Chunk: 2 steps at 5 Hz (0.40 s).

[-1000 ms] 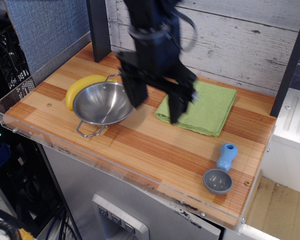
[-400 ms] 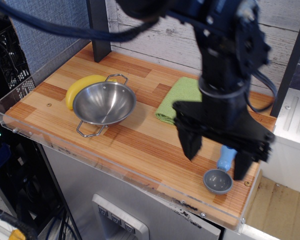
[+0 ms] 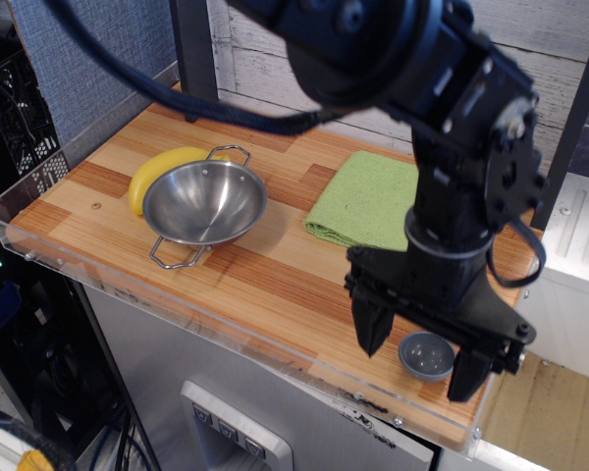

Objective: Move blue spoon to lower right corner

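The small blue spoon (image 3: 427,355) lies near the lower right corner (image 3: 471,397) of the striped light-and-brown wooden tabletop (image 3: 275,280); only its round dark-grey bowl shows, since the handle is hidden behind the arm. The black robot gripper (image 3: 421,350) hangs right over it, its two dark fingers (image 3: 370,328) spread wide apart, one to the left of the grey bowl and the other to its right, gripping nothing; whether the fingertips touch the wood cannot be told. Behind the gripper, further back on the table, lies a folded green cloth (image 3: 365,201), partly covered by the arm's bulky black body. Well apart to the left sits a shiny two-handled steel bowl (image 3: 204,204), and a yellow banana (image 3: 152,173) curves just behind its left side, touching or nearly touching its rim. A clear acrylic rim (image 3: 177,306) runs along the table's front edge.
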Each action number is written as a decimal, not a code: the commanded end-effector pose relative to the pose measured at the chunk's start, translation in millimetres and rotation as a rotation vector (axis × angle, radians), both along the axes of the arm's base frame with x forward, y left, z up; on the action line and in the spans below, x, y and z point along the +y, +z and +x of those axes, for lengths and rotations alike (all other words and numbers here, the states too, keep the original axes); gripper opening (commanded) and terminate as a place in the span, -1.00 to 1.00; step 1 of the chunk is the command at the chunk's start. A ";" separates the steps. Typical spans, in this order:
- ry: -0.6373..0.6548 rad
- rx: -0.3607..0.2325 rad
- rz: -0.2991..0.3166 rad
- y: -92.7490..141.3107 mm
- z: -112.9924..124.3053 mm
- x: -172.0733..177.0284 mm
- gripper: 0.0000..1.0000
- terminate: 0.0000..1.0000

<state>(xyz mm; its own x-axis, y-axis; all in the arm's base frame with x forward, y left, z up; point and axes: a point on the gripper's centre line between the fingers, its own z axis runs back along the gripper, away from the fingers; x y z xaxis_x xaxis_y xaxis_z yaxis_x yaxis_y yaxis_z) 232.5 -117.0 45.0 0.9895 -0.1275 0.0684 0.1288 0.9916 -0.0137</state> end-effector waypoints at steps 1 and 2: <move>0.023 0.016 0.048 -19.6 1.4 22.2 1.00 -1.00; 0.024 0.023 0.057 -24.6 3.2 21.8 1.00 -1.00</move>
